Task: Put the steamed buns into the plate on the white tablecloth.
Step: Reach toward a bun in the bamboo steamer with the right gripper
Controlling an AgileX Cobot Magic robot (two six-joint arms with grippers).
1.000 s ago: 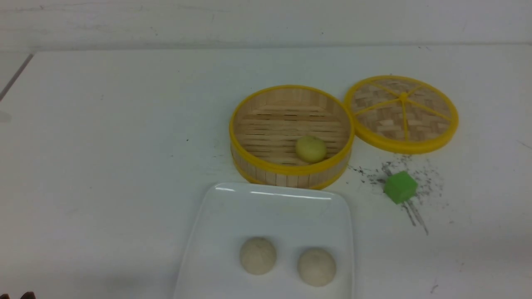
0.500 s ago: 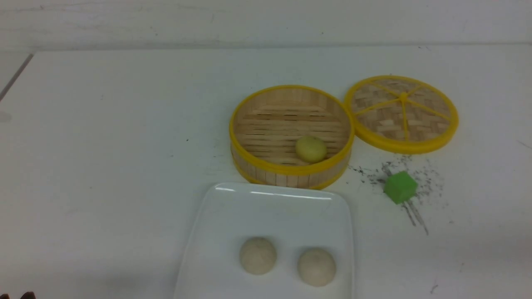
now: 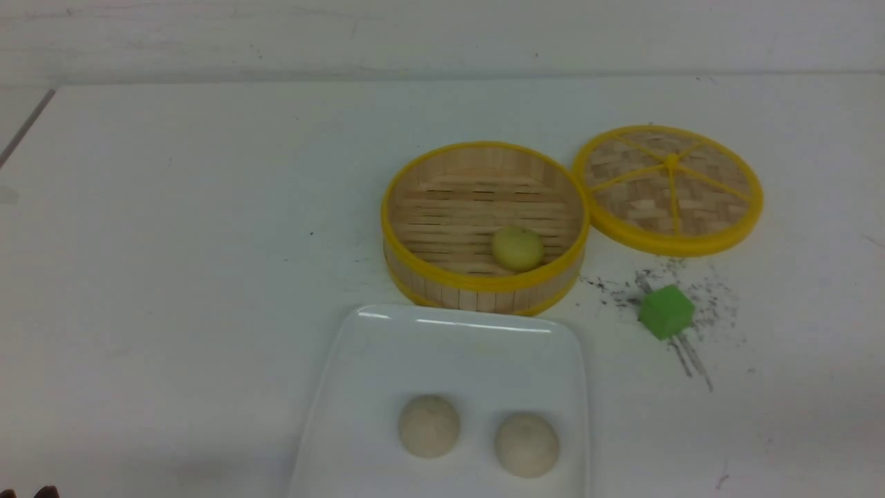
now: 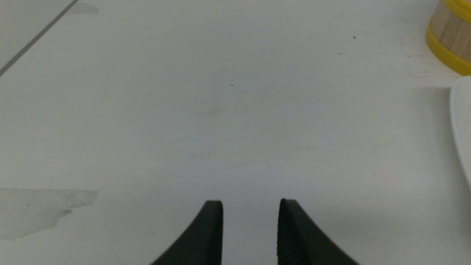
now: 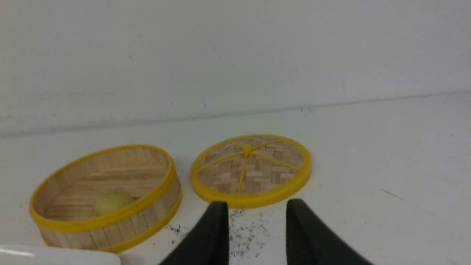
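Two off-white steamed buns (image 3: 429, 425) (image 3: 527, 445) lie side by side on the white plate (image 3: 449, 328), which rests on the white tablecloth (image 3: 173, 242). A pale yellow bun (image 3: 517, 248) sits inside the bamboo steamer basket (image 3: 422, 280) just behind the plate; the right wrist view shows this bun (image 5: 112, 201) too. My left gripper (image 4: 251, 202) hovers open over bare cloth, left of the plate's edge (image 4: 461, 121). My right gripper (image 5: 257, 202) is open and empty, high above the table, well short of the speckled cloth in front of the lid (image 5: 250, 169). Only my left gripper's fingertips show in the front view, at the bottom left corner.
The round woven lid (image 3: 668, 188) lies flat to the right of the basket. A green cube (image 3: 665, 311) sits among dark specks in front of the lid. A wall runs along the far edge of the table.
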